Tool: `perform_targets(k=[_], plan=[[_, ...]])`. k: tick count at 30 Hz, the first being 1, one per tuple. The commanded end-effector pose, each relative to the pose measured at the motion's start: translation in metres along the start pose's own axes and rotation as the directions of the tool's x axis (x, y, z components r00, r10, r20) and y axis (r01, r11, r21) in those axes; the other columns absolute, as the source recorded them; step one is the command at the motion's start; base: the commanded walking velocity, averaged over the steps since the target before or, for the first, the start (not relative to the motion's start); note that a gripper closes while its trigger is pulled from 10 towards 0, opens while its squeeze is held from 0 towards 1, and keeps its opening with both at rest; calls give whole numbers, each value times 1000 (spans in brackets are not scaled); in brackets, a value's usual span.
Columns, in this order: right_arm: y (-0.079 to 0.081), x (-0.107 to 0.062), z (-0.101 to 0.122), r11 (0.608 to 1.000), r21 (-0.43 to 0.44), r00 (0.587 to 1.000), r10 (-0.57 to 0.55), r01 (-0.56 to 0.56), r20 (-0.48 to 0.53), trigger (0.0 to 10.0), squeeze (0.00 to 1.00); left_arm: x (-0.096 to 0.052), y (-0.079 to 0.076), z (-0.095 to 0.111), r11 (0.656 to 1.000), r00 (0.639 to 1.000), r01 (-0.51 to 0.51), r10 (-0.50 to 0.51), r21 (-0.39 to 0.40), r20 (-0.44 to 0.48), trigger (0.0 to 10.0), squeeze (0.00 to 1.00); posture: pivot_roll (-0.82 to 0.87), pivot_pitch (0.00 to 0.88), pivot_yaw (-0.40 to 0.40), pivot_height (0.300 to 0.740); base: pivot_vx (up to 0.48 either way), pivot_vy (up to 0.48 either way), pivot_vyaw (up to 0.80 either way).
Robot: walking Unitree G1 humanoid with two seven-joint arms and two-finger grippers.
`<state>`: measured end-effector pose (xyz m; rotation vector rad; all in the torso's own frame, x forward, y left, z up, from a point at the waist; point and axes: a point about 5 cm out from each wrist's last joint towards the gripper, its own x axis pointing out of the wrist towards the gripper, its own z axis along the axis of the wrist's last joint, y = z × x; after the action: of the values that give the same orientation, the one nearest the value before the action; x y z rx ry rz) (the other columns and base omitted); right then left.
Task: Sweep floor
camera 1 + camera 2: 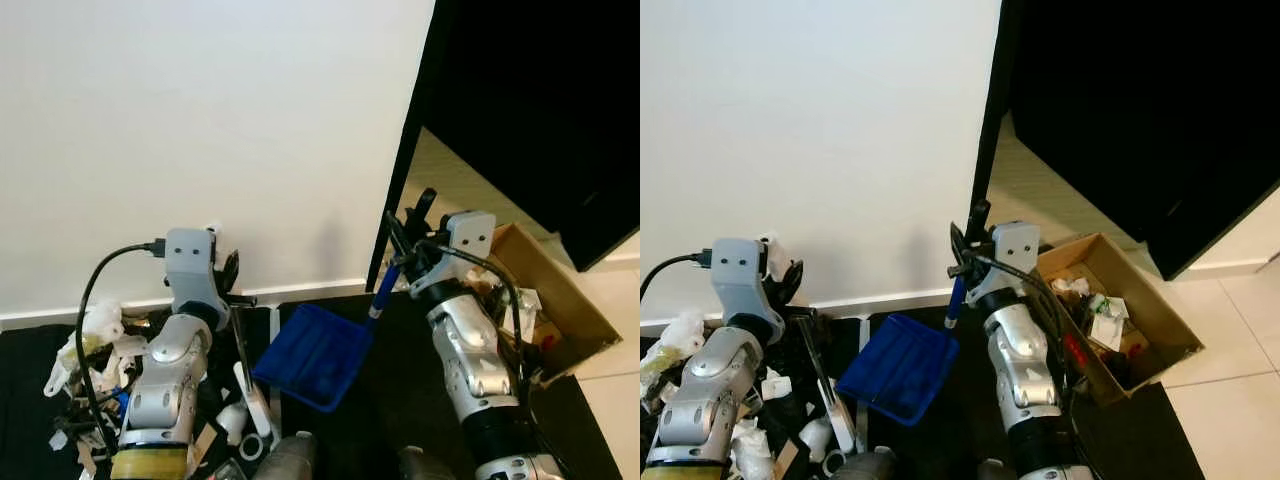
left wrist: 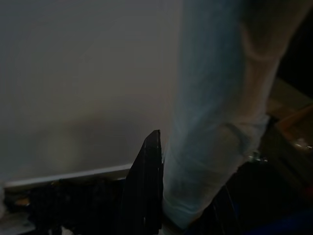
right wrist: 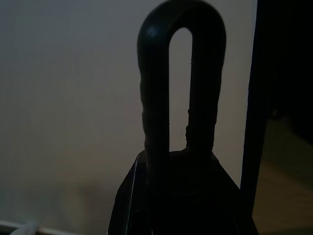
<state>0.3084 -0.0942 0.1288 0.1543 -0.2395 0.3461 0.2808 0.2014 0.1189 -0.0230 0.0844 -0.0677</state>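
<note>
Dustpan [image 1: 315, 357] between litter [image 1: 85, 350] and box [image 1: 555, 300]

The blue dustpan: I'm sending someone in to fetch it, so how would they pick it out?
Look at the foot of the white wall, on the dark floor. Between the robot's two arms, the blue dustpan hangs tilted from the right gripper by its handle, the largest blue thing, to the right of the white litter.
</note>
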Motion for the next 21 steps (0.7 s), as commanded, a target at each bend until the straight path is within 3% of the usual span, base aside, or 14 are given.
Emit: perform_targets(k=[1,7,21], plan=[[1,-1,1,1000,13,1000,2,-2,7,10000,0,1,-2,-1,1000,1000,3,-3,-30,-3,10000,0,225,161,15,740,0,0,0],[1,0,1,1000,16,1000,3,-3,6,10000,0,0,2,-1,1000,1000,-13,13,-27,-5,10000,0,224,161,12,740,84,-251,0],[1,0,0,1000,19,1000,13,-13,-1,10000,0,-1,3,-1,998,1000,-27,27,-50,8,10000,0,221,162,6,740,0,0,0]])
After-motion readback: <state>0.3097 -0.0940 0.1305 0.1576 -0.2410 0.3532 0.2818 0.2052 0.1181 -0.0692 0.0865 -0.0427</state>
